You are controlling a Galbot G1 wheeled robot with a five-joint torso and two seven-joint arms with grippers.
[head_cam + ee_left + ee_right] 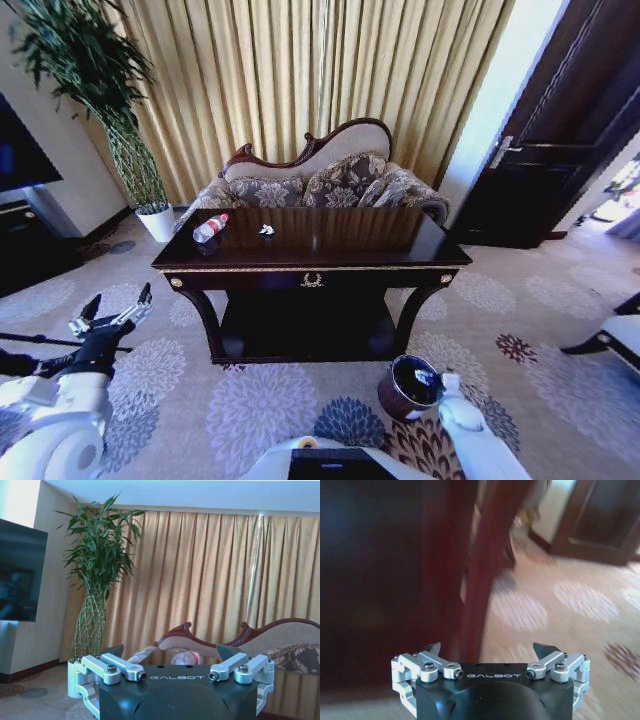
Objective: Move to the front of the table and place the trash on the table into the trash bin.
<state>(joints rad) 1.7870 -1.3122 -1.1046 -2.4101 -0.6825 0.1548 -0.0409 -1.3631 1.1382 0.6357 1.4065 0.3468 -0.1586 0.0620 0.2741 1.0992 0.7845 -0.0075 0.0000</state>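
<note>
left gripper (118,304) raised at the robot's left, fingers spread, nothing held, off the tabletop's (330,238) front left corner and apart from it; in the left wrist view the same gripper (170,652) faces the curtain (210,580), the bottle lying beyond it. right gripper (490,650) low, released, empty, close beside a dark curved table leg (480,570) over the carpet (560,610). clear bottle (210,228) with red cap lies on its side near the tabletop's left end; small white crumpled scrap (266,231) just right of it, apart. trash bin (410,387) stands on the carpet by the table's right front leg, beside the right arm. sofa (330,180) behind the table, plant (110,110) at the left.
</note>
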